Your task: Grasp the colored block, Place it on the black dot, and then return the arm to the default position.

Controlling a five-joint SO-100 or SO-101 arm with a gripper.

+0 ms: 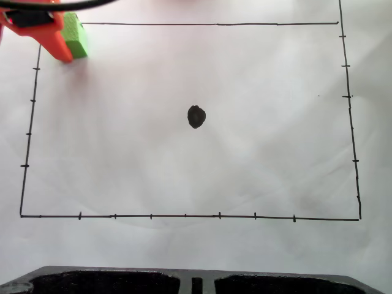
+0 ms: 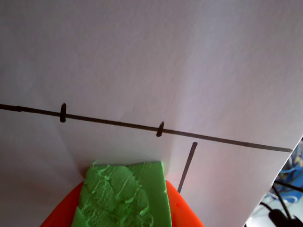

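My end effector (image 1: 68, 43) sits at the eleven o'clock corner of the fixed view, orange-red against the white paper (image 1: 257, 159), with the colored block (image 1: 76, 35) pressed to its right side. In the wrist view the same green block (image 2: 124, 196) fills the six o'clock edge, its rough top face toward the camera, and my orange fingers (image 2: 182, 210) flank it on both sides, touching it; so I am closed around the block to about its width. Whether it is lifted off the paper or resting on it I cannot tell.

The black dot (image 1: 196, 116) lies near the middle of the drawn rectangle, well apart from the block, toward four o'clock from it. A black border line (image 2: 142, 126) with tick marks crosses the wrist view just beyond the block at twelve o'clock.
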